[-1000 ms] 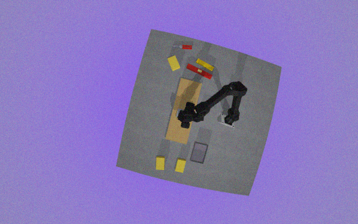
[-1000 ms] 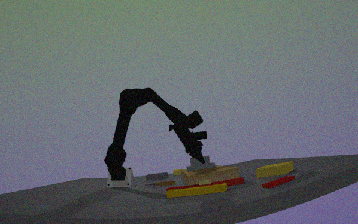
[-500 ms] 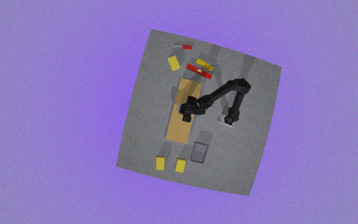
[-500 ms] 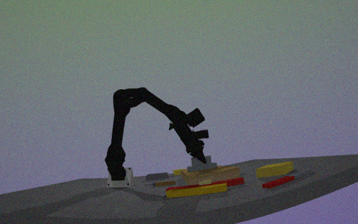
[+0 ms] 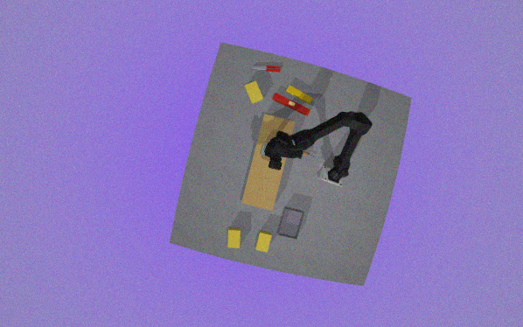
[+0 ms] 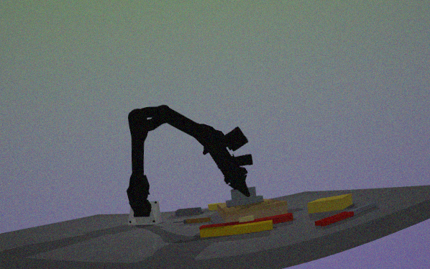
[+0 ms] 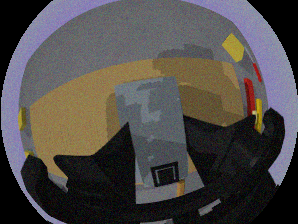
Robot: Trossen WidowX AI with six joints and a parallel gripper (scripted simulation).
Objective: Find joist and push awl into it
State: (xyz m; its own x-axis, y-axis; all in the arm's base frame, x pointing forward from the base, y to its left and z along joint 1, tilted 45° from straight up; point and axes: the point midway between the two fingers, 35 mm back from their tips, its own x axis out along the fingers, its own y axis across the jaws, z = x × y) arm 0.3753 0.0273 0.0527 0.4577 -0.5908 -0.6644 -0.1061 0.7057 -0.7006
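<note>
Gripper (image 5: 273, 150) (image 6: 247, 195) (image 7: 153, 120) fingers are clamped on the stud finder (image 5: 263, 150) (image 6: 244, 202) (image 7: 155, 135), one on each side of its upright grey body; the stud finder is over the floor panel (image 5: 256, 188) (image 6: 275, 208) (image 7: 75, 120), and whether its underside touches is too dim to tell.

By the top view, the panel runs roughly along the bench's (image 5: 207, 175) (image 6: 95, 230) (image 7: 100, 50) left edge, with a broad strip of bench between; the arm's white base (image 5: 324, 179) (image 6: 157, 208) stands nearer the right edge, well apart from the panel; the tray (image 5: 287, 235) (image 6: 188, 212) lies towards the bottom edge, just beyond the panel's lower right corner, leaving a wide gap to the bench's bottom right corner.

The gripper hides its fingertips and much of the stud finder from above; the arm partly covers the orange-handled awl (image 5: 305, 153) (image 6: 197, 220) (image 7: 181, 188), which lies between panel and base; the stud finder's dark square window (image 7: 165, 174) shows in the wrist view, but its reading cannot be made out.

Counted: one stud finder, one panel, one tray, one awl; three yellow blocks, one (image 5: 254, 92) (image 6: 330, 203) (image 7: 233, 48) towards the top left corner and two (image 5: 233, 238) (image 5: 263, 241) near the bottom edge; one yellow bar (image 5: 299, 93) (image 6: 236, 229) (image 7: 258, 115) beside one red bar (image 5: 282, 100) (image 6: 282, 218) (image 7: 249, 95); one red-handled tool (image 5: 273, 68) (image 6: 334, 219) (image 7: 153, 120) near the top edge.
</note>
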